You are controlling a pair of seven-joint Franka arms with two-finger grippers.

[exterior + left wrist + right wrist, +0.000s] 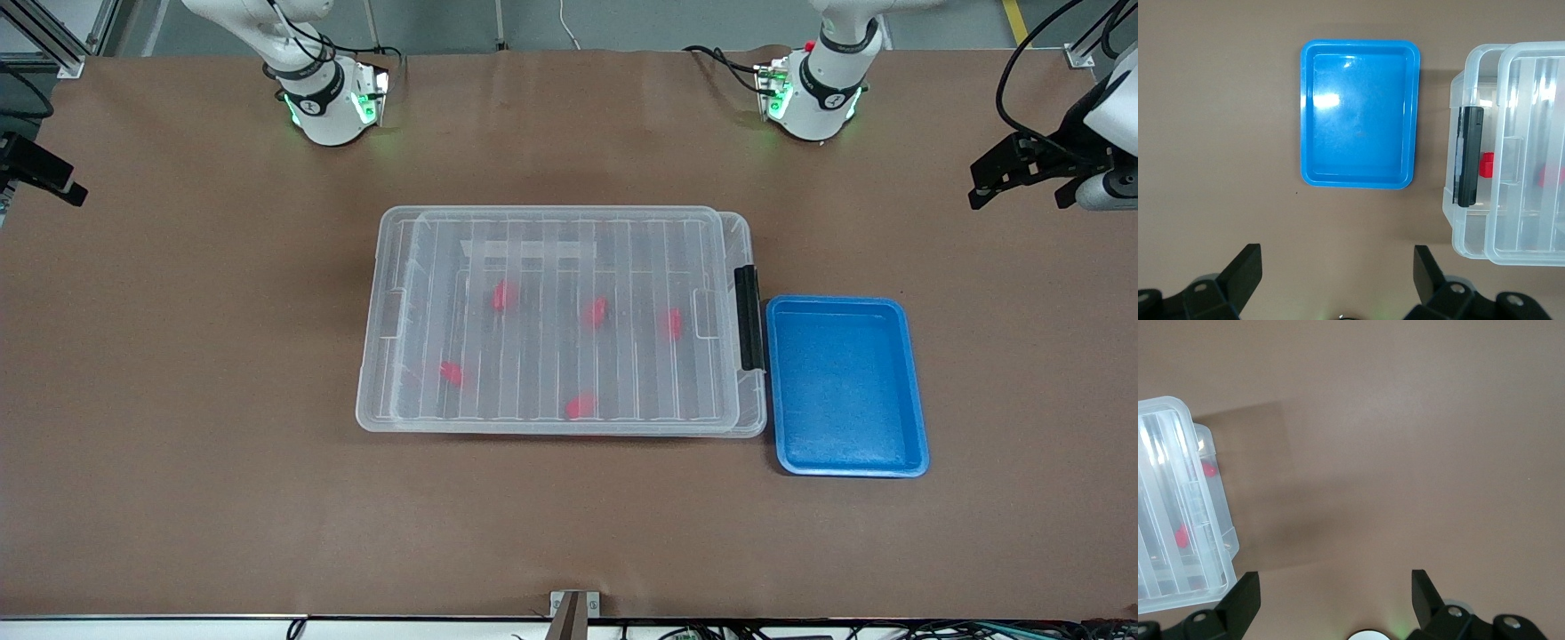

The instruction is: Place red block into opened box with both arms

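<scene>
Blocks: five red blocks lie inside the box (560,322), seen through its ribbed lid (569,267), which rests on top, shifted slightly toward the right arm's end. One red block (503,295) lies near the middle; a second (595,311) lies toward the black latch (749,317) and a third toward the opposite end; a fourth (452,373) and a fifth (581,406) lie nearer the front camera.

The box stands at mid-table (178,498), latch end facing the left arm's end. A blue tray (916,382) sits just beside that latch end, empty.

Left claw (1338,273): held in the air over bare table at the left arm's end. Its fingers (1245,267) stand wide apart and grip nothing. Blue tray (1308,120) and the box's latch end (1469,157) lie on the table below and ahead of it.

Right claw (1335,597): held over bare table at the right arm's end. Its fingers (1245,593) stand wide apart and grip nothing. One corner of the box (1218,520) lies below, off to one side of this claw.
</scene>
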